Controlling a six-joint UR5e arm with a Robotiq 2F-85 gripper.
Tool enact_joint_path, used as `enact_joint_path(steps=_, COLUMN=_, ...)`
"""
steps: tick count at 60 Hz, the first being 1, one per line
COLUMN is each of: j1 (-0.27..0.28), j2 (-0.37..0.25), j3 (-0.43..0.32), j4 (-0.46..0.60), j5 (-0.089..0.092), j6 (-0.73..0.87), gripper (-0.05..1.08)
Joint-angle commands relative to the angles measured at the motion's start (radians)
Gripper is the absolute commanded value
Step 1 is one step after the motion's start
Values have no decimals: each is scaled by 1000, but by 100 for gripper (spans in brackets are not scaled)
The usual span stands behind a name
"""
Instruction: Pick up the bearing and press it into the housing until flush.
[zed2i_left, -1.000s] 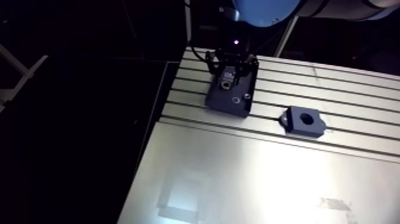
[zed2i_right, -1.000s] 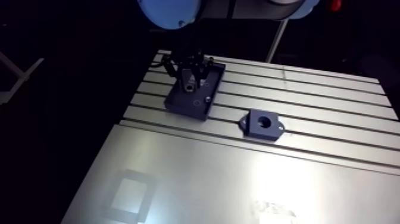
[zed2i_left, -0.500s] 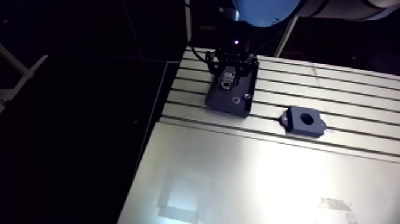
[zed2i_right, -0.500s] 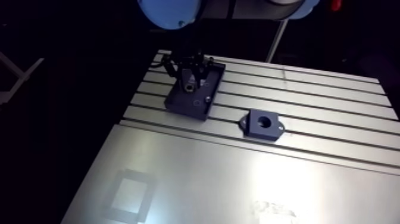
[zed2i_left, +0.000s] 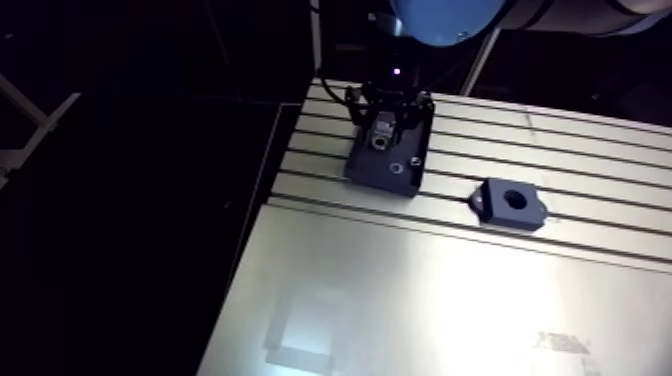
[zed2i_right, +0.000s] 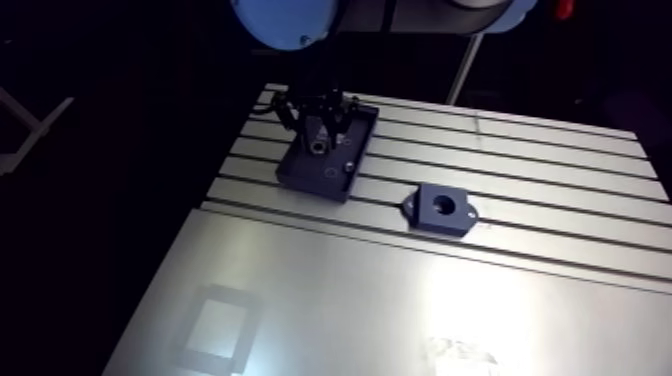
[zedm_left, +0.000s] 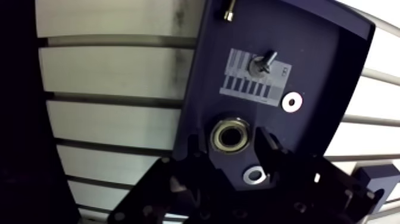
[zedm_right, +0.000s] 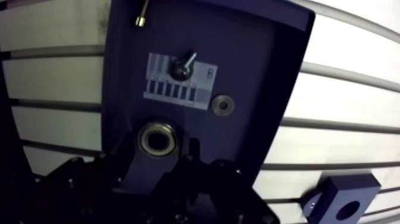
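Bearing (zedm_left: 231, 135) unmoved in its tray (zedm_left: 324, 56)
Nothing has shifted: open jaws straddle it, ungripped; housing (zed2i_left: 530, 213) sits well apart.

Robotics lab or workshop bench, slotted aluminium table (zed2i_left: 560, 150), robot arm (zed2i_left: 445, 18) with a light-blue joint cap above it, dark tray (zed2i_left: 385, 172) holding a washer (zedm_left: 291, 102), brass pin (zedm_left: 228, 11) and printed scale label (zedm_left: 238, 83), machined block (zed2i_left: 512, 204) with a round hole nearby

Navy tray (zedm_left: 205, 71) carries a grey-striped white label (zedm_left: 238, 77); the bearing (zedm_left: 232, 135) gleams brassy.
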Motion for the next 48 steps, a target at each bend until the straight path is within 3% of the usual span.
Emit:
enact_joint_path(steps=1, j1=0, j2=0, j3=0, j4=0, j5=0, j6=0, gripper=47)
enact_joint_path(steps=48, j1=-1, j2=8, j3=-1, j4=0, j5=0, j6=0, gripper=51)
